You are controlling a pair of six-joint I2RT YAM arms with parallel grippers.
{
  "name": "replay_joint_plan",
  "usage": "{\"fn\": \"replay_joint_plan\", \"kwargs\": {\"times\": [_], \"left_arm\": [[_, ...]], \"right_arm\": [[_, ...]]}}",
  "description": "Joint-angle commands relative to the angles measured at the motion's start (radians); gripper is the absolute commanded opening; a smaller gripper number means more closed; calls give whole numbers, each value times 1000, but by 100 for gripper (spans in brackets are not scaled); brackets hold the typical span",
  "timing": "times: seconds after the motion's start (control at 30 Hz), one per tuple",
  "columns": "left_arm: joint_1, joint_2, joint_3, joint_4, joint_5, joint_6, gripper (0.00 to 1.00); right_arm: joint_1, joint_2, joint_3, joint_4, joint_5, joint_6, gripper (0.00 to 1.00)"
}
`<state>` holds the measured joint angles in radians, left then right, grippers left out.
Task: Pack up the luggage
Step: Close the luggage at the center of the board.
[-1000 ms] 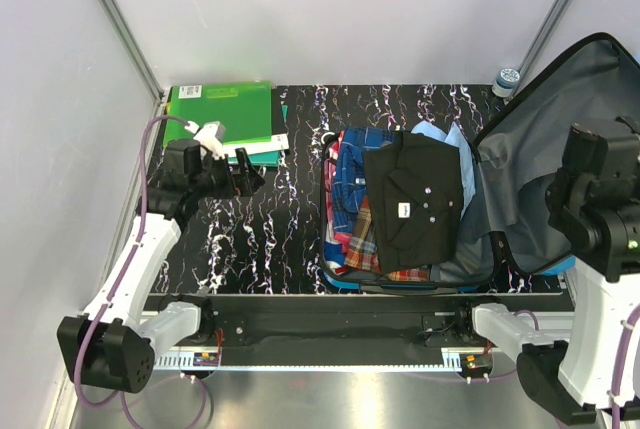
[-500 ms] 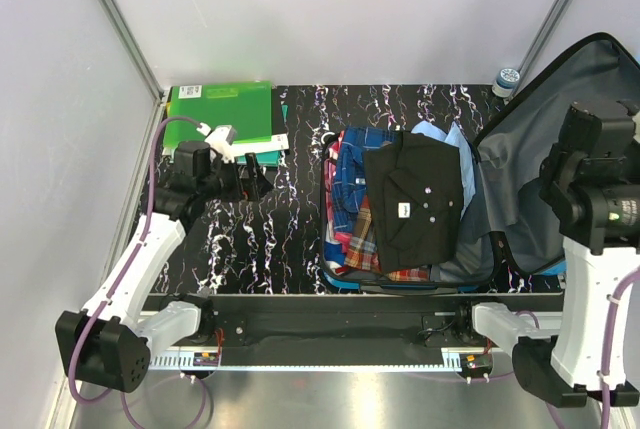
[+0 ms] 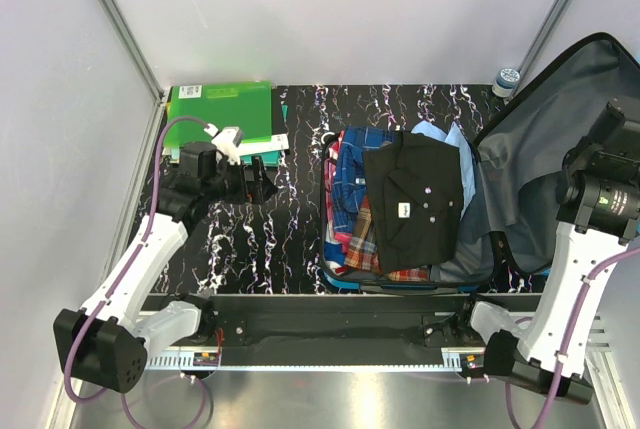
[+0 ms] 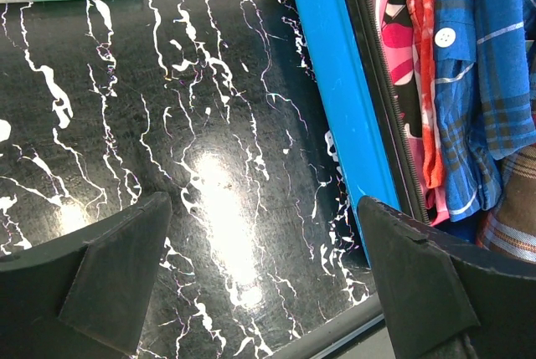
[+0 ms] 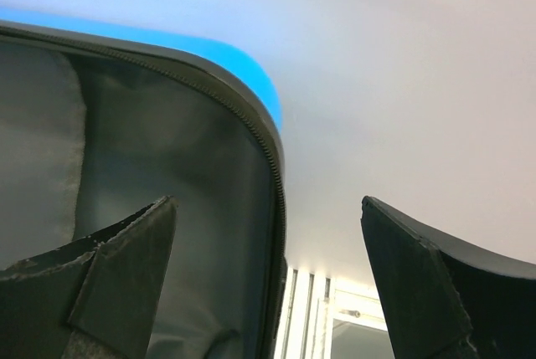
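The left gripper (image 4: 268, 284) stands wide open with nothing between its fingers (image 4: 117, 267). It hangs low over the black, white-veined table (image 4: 209, 175), pointing towards the luggage (image 4: 343, 116), whose blue side wall lies just to its right and apart from it. From above, this gripper (image 3: 255, 177) sits just in front of the green folders (image 3: 220, 109) at the back left corner of the table.

The right gripper (image 5: 268, 267) is also spread wide and holds nothing. It is raised high at the right side, close to the upper edge of the luggage lid; in the wrist view the lid's zip edge and blue rim (image 5: 243, 62) curve across between the fingers (image 5: 109, 275), with grey lining on the left. I cannot tell whether a finger touches the lid.

The luggage (image 3: 520, 149) lies open on the right half of the table, its base flat and its lid leaning up to the right. In the base, a black shirt (image 3: 415, 199) lies on top of checked shirts (image 3: 350, 219), with a pale blue shirt (image 3: 440, 134) showing at the back.
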<state>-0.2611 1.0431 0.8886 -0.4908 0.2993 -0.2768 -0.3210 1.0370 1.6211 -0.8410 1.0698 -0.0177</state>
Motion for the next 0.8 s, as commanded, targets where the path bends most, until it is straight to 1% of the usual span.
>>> {"fn": "replay_joint_plan", "kwargs": {"times": [0.0, 0.17, 0.2, 0.3, 0.37, 0.43, 0.47, 0.6, 0.77], "left_arm": [[-3, 2, 6, 49, -9, 19, 99], [-3, 11, 4, 44, -19, 22, 99], [-4, 12, 3, 43, -19, 25, 99], [-4, 11, 0, 40, -32, 30, 99], [-4, 8, -4, 37, -49, 33, 99], [-6, 12, -1, 32, -55, 34, 99], [-6, 12, 0, 32, -55, 36, 99], [-7, 11, -5, 24, -74, 41, 99], [-12, 15, -8, 23, -97, 45, 99]], "right_arm": [[-66, -11, -36, 46, -85, -5, 96], [-105, -8, -55, 52, -129, 12, 96], [-121, -2, -58, 52, -157, 12, 96], [-147, 9, -75, 51, -201, 53, 95], [-148, 0, -92, 52, -209, 55, 95], [-148, -20, -99, 54, -199, 51, 93], [-148, -26, -105, 56, -194, 50, 90], [-150, -23, -109, 71, -163, 24, 86], [-159, -12, -130, 71, -192, 30, 80]]}}
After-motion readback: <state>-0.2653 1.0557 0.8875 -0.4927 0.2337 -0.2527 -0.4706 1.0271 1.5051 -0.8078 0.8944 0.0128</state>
